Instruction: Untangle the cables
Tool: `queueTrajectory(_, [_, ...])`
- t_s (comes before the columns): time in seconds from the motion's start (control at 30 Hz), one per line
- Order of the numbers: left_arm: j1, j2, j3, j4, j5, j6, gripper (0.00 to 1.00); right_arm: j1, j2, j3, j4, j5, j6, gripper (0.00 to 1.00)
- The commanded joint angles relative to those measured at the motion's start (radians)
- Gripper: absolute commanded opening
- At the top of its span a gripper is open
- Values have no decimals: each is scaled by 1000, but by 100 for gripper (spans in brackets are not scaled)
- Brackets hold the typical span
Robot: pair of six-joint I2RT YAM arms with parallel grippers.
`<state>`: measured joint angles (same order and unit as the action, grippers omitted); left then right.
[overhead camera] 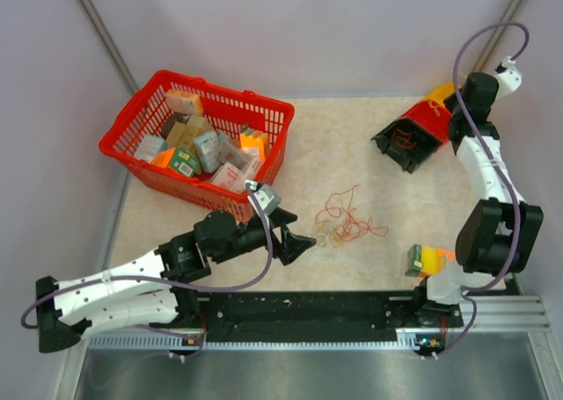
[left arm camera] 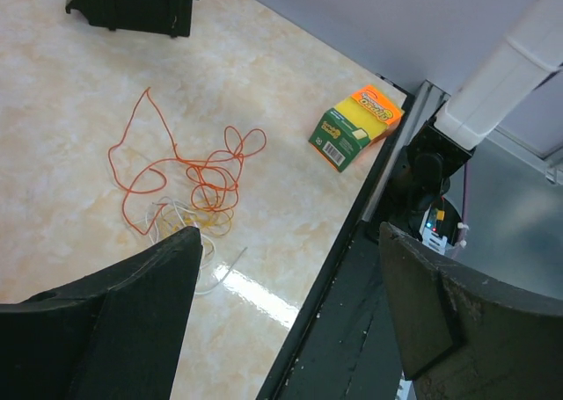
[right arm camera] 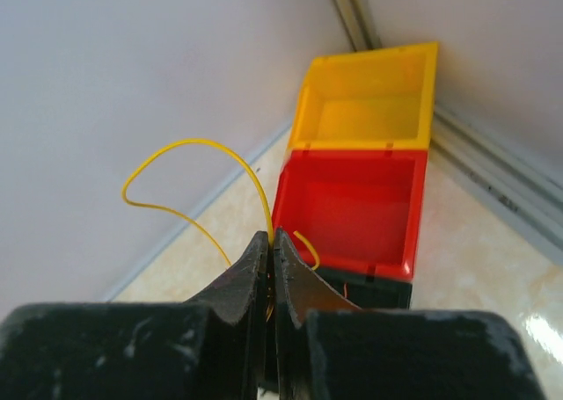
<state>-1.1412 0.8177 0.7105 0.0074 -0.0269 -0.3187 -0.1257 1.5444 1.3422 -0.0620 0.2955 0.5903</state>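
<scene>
Pincer of the left arm (overhead camera: 296,243) is held well above the desk (overhead camera: 352,154) close to the middle of its near edge, jaws spread wide apart with nothing between them. In the left wrist view (left arm camera: 288,235) one fingertip (left arm camera: 180,246) sits right at the whitish loops, but it is too high to touch them. The right pincer (right arm camera: 271,242) reaches out to the far right corner, jaws pressed together and clamped on a yellow wire (right arm camera: 189,143) that arches up and to one side of the tips.

A red basket (overhead camera: 229,90) stands at the far left corner, filled with small boxes. At the far right corner three open bins are stacked on a slant: a yellow bin (right arm camera: 365,101) farthest back, a red bin (right arm camera: 352,207) in front of it, and a black bin (overhead camera: 406,145) nearest, with a bit of orange wire inside. A green and yellow packet (left arm camera: 356,127) lies near the right corner of the near edge, beside the right arm's base and well apart from the tangle.

The cables (overhead camera: 347,224) lie flat on the desk just right of the left pincer, between it and the packet. They are thin orange loops (left arm camera: 198,176), one strand trailing away toward the bins, with a few pale strands at the side nearest the left pincer.
</scene>
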Motion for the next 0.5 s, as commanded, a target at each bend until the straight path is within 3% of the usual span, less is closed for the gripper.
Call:
queueTrajectory(0.0, [3, -37, -28, 59, 48, -20, 86, -43, 133, 136, 100, 40, -55, 0])
queueTrajectory(0.17, [4, -81, -54, 57, 38, -20, 86, -48, 276, 176, 171, 82, -182, 0])
queueTrajectory(0.3, [5, -100, -65, 39, 4, -22, 86, -46, 348, 224, 82, 85, -190, 1])
queueTrajectory(0.4, [5, -101, -65, 34, 2, -23, 86, -46, 362, 228, 64, 54, -182, 17])
queueTrajectory(0.47, [5, -95, -60, 37, 8, -29, 86, -45, 378, 293, -75, 51, -196, 27])
